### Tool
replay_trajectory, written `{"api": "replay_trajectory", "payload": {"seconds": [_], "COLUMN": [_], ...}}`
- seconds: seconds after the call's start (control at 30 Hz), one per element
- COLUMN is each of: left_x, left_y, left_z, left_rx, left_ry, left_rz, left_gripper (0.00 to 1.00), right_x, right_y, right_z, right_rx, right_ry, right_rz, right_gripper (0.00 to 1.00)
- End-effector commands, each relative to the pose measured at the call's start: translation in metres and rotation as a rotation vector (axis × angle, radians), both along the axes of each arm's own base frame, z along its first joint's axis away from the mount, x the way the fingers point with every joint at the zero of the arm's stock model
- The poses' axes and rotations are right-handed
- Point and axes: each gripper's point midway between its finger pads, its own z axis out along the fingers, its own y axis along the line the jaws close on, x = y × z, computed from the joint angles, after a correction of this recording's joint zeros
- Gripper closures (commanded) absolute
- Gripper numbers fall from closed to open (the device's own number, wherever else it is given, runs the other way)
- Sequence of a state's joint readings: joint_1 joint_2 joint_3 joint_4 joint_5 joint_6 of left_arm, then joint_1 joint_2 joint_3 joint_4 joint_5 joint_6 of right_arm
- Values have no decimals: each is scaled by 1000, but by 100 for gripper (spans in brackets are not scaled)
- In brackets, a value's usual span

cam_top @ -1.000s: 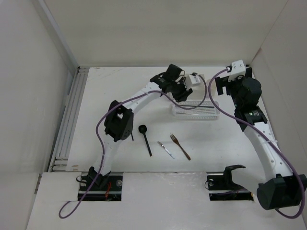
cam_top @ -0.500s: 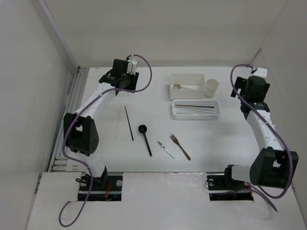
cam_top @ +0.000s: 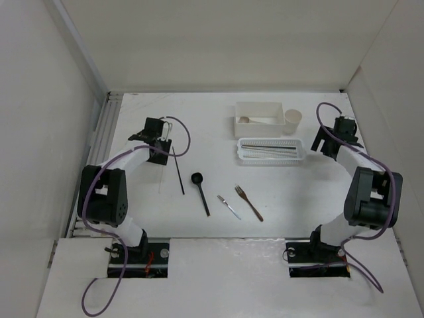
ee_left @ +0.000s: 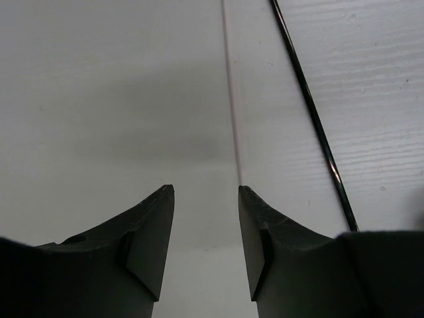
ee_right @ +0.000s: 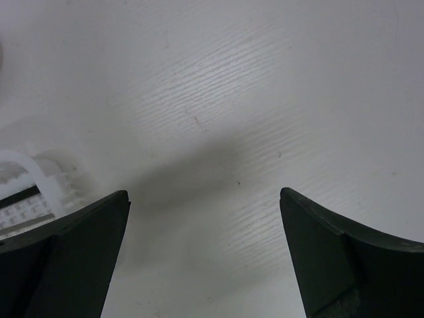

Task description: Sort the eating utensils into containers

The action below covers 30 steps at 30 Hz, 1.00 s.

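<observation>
Nearest your bases, the brown fork (cam_top: 249, 203) and silver fork (cam_top: 229, 207) are lying close together but apart on the table (cam_top: 291, 195). The black spoon (cam_top: 201, 193) is lying just to their left, bowl pointing away from you. Left again, the loose chopstick (cam_top: 178, 171) is lying with its long axis running near to far, leaning slightly.

Your left gripper (ee_left: 205, 189) is hanging low by that chopstick's far end, jaws parted with only bare table between them. In the wrist view the stick is passing just outside the right-hand finger and running roughly along the fingers' own direction, so the jaws are opening across it. I judge the coming move is turning on a small sideways shift toward that side, bringing the stick into the gap before you lower. A pale thin line is also running away from the gap; I cannot tell whether it is a second stick or a seam.

Farther back, the basket (cam_top: 239, 152) is sitting well to the right, holding the sorted chopsticks (cam_top: 268, 150). Your right gripper (ee_right: 204, 193) is hanging just beside its right end, jaws spread wide and empty. It is well apart from the loose chopstick, so your left arm is the nearer one. Beyond the basket, the box (cam_top: 271, 111) is holding the beige spoon (cam_top: 246, 120), and the cup (cam_top: 293, 120) is standing at its right end.
</observation>
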State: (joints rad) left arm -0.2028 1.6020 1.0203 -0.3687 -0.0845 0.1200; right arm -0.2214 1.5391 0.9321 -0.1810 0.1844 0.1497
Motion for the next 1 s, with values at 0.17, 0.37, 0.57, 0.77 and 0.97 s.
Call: {"api": "replay_trajectory", "payload": {"seconds": [0.17,0.37,0.57,0.77,0.97], "left_x": [-2,-7,-16,-20,-17], "left_y": [-1,-8,-12,-14,-13], "left_z": [9,8,1,-14,-13], "left_rx": [-80,-125,-94,-89,-77], "left_ry": [-64,-47,-6,43,33], "left_rz": [-43,-91,-158,-167,-171], "left_gripper": [59,59,59,59,59], "right_x": [17,21,24,26,27], "right_y": [2,5,22,23,24], "right_z": [-13,-11,-16,-17,-17], "right_rx": [1,-3,-55,-54,-55], "right_ry": [41,54,114,115,116], "right_rz": [83,137,192,205,219], "right_gripper": [0,0,0,0,0]}}
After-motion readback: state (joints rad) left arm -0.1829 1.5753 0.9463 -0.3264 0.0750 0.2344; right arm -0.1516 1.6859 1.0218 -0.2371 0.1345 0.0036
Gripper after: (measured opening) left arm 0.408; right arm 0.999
